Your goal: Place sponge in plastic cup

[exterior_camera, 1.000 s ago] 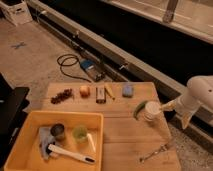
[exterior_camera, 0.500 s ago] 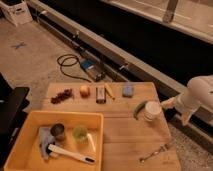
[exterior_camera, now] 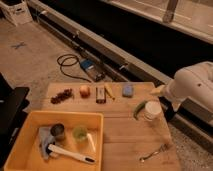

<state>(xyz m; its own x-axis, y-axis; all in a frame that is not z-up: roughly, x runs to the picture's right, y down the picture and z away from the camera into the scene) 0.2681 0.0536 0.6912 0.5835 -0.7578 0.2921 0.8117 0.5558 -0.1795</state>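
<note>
Jaws spread, the gripper (exterior_camera: 170, 111) hangs at frame right beside the white cup (exterior_camera: 152, 110); the sponge (exterior_camera: 128, 90) lies upper centre on the table (exterior_camera: 125, 137), the plastic cup (exterior_camera: 80, 133) lower left in the yellow bin (exterior_camera: 60, 114).

I see my arm (exterior_camera: 192, 85) as bulky, smooth white rounded shells, with a pale cream tapered piece at its near end. The pincer (exterior_camera: 169, 112) shows pale, spread wide, at the surface's (exterior_camera: 125, 131) right edge.
</note>
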